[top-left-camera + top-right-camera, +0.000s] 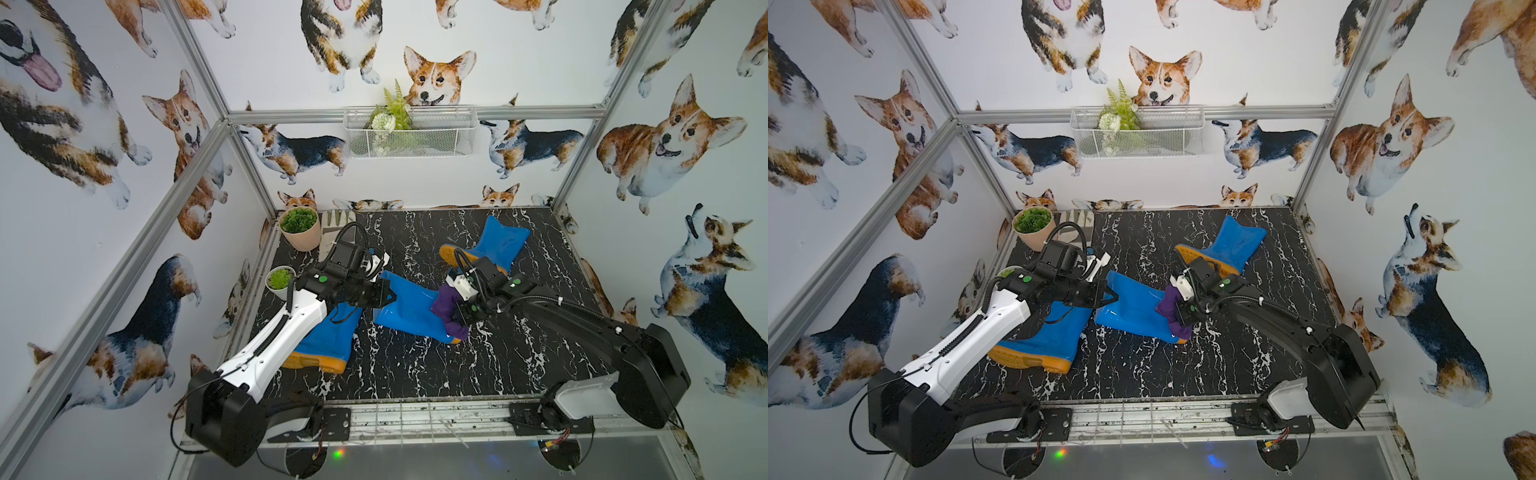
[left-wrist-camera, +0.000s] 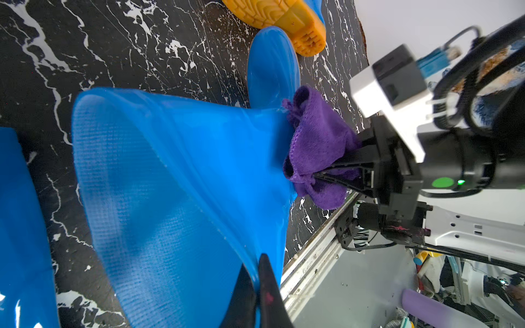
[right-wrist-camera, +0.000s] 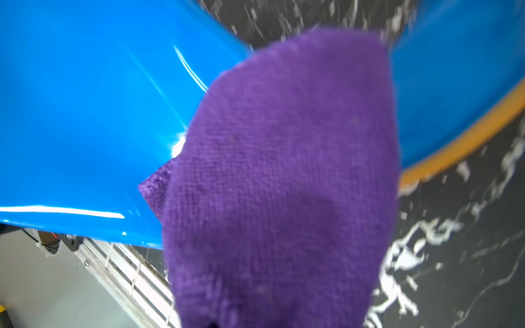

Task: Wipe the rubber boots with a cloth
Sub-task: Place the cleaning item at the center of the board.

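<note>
A blue rubber boot (image 1: 409, 309) lies on its side mid-table, showing in both top views. My left gripper (image 1: 387, 291) is shut on the rim of its shaft; the left wrist view shows the two fingers (image 2: 267, 284) pinching the blue wall. My right gripper (image 1: 454, 318) is shut on the purple cloth (image 1: 444, 305), which is bunched against this boot near its ankle (image 2: 272, 85). In the right wrist view the cloth (image 3: 284, 170) hides the fingertips. A second boot (image 1: 328, 340) lies under my left arm. A third boot (image 1: 492, 243) lies at the back right.
A pink pot with a green plant (image 1: 300, 228) and a small white pot (image 1: 280, 280) stand along the left wall. A work glove (image 1: 334, 228) lies beside the pink pot. A wire basket (image 1: 440, 137) hangs on the back wall. A metal rail (image 1: 415, 415) borders the front.
</note>
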